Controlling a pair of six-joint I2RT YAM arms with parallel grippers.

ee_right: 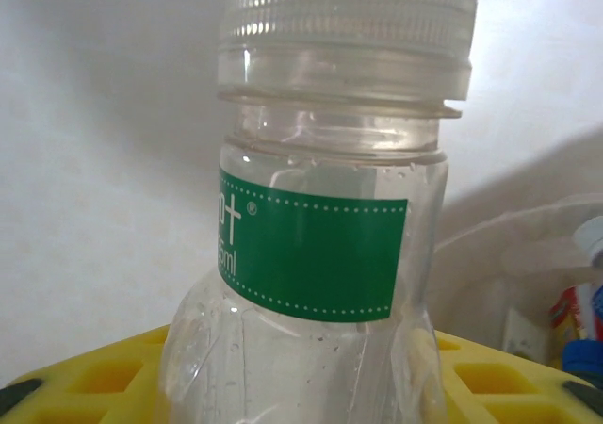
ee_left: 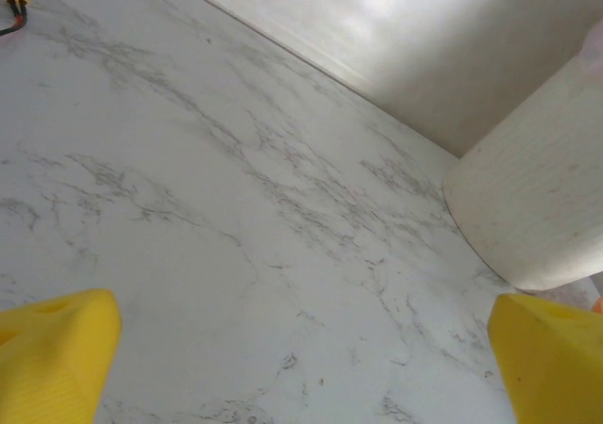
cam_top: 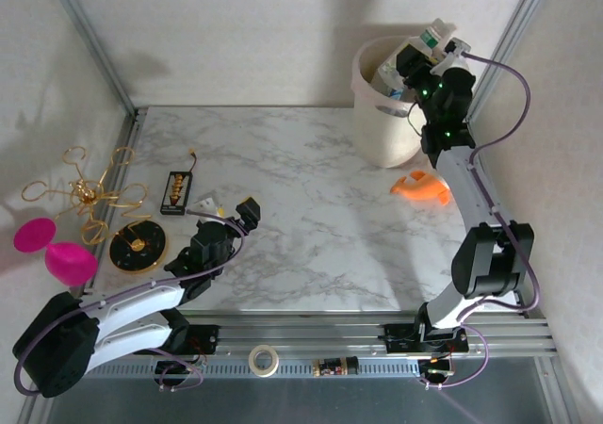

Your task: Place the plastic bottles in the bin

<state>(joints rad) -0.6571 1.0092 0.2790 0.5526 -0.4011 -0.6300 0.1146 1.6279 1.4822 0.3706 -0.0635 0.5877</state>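
- Up at the far right corner, the right arm reaches out long and its right pincer (cam_top: pixel 429 63) sits over the bin (cam_top: pixel 382 122).
- That pincer is pinching a clear bottle (ee_right: pixel 320 254): the yellow fingers (ee_right: pixel 94 377) press in on its body from both sides, below the label.
- Close up, the bottle has a green label with white dotted edging, a ribbed pale cap on top, and small droplets inside the plastic.
- From above, the capped end (cam_top: pixel 436 36) pokes out past the pincer, above the far right part of the bin's rim.
- The bin stands on the marble tabletop (cam_top: pixel 301 207), hard against the far wall, cream-white and round.
- Other bottles (cam_top: pixel 391 71) already lie inside it; the right wrist camera catches a red label and a blue cap (ee_right: pixel 577 325) low at its right edge.
- An orange toy (cam_top: pixel 421 188) lies on the tabletop just near of the bin, beside the right arm.
- Over on the near left, the left arm is folded low, and its left pincer (ee_left: pixel 301 367) is spread wide with nothing between the two yellow fingers (ee_left: pixel 52 358).
- It looks across bare marble toward the bin's wall (ee_left: pixel 537 188), well apart from it.
- Clutter at the left edge: a gold wire ornament (cam_top: pixel 85 193), two pink discs (cam_top: pixel 57 250), and a tape roll (cam_top: pixel 265 358) on the near rail.
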